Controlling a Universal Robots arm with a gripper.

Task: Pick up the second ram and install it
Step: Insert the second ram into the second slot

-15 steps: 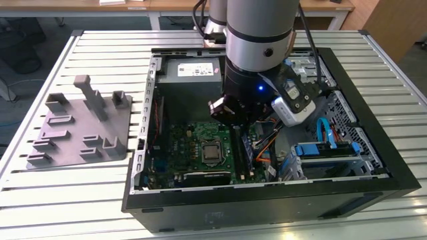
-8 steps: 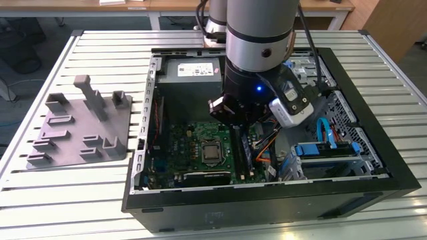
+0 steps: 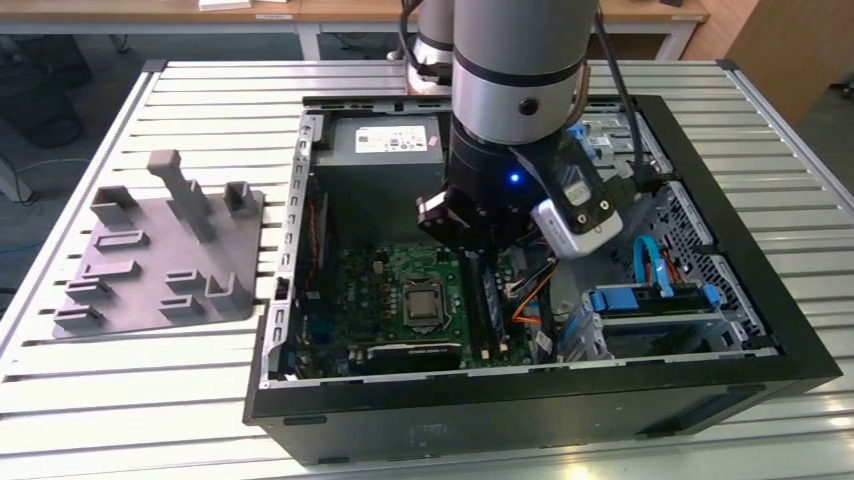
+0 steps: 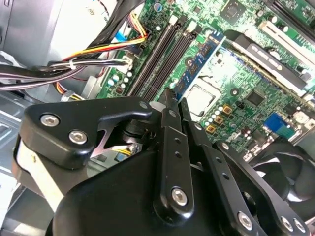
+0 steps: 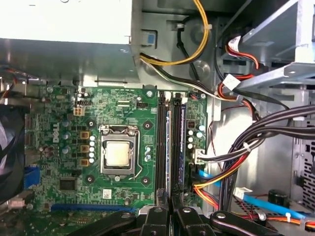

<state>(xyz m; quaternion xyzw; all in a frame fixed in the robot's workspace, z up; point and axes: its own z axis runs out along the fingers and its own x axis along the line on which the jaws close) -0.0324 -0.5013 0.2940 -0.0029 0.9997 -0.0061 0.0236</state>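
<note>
The slatted desk [image 3: 160, 400] carries an open computer case [image 3: 534, 405] lying on its side across its middle and toward the edge at the exterior view's right. A grey fixture plate [image 3: 147, 260] sits apart from it, near the opposite edge.

The arm [image 3: 521, 60] comes down almost plumb from above. Its thick grey column drops straight into the case, and its wrist is low over the green motherboard [image 3: 374, 300].

Standing here, I can see the end effector [image 5: 171, 216] pointing down at the memory slots. They lie just beside the processor socket [image 5: 118, 153], on the exterior view's right of it. The fingers [image 4: 170, 147] are pressed in close, pinching the second ram [image 5: 169, 147] near its middle.

The stick stands on its long edge in line with the black slots. It is still held above them, not yet seated. Its long axis runs along the slots, reaching out on both sides of the end effector. In the second wrist view, its blue-green face reaches away from the fingertips.

A bundle of coloured cables [image 5: 246, 162] hangs just beyond the slots, on the side away from the socket.
</note>
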